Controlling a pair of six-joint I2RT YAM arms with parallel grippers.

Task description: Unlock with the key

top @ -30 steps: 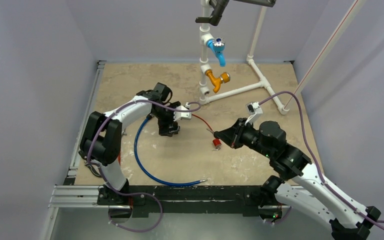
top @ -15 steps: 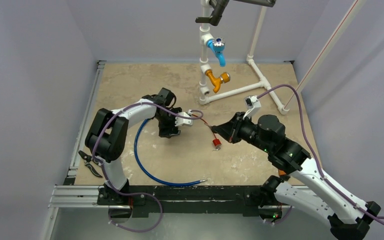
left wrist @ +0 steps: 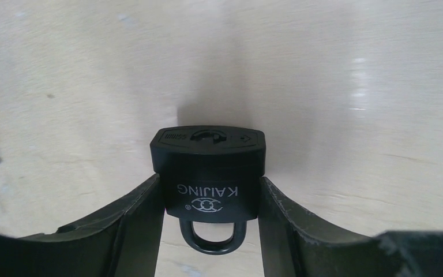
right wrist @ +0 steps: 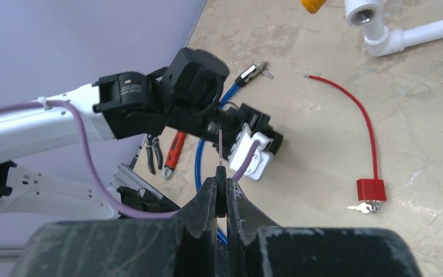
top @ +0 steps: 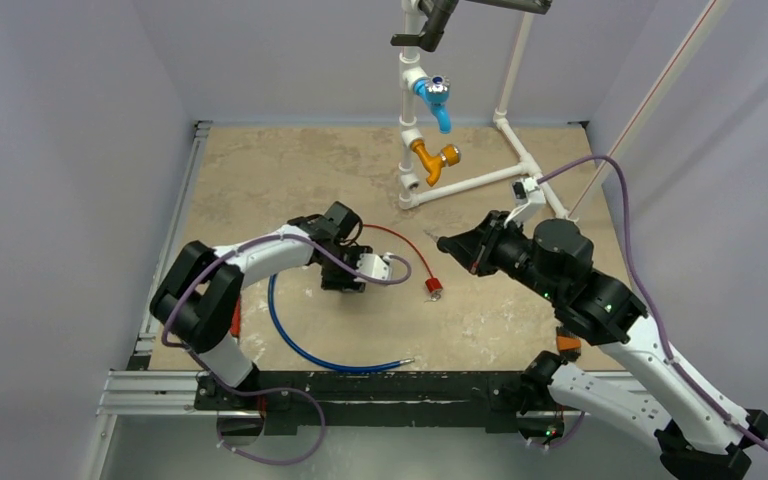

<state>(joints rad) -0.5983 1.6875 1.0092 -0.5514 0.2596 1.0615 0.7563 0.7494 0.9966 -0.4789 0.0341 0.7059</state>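
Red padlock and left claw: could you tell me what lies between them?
Only bare table separates the left claw from the red padlock, as the right wrist view shows.

We see the black padlock (left wrist: 207,151), shackle closed, keyhole end outward, in the left gripper (left wrist: 209,183). The right gripper (right wrist: 222,183) pinches the slim key (right wrist: 220,147).

The padlock (left wrist: 207,173) is coloured black and lettered in white; the key (right wrist: 221,147) is silver. The cable lock (top: 432,288) is red, the hose (top: 340,366) blue, the table (top: 260,170) mottled beige.

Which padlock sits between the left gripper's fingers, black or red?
The black Kaijing padlock, between the fingers of the left gripper; the red cable padlock lies apart, untouched.
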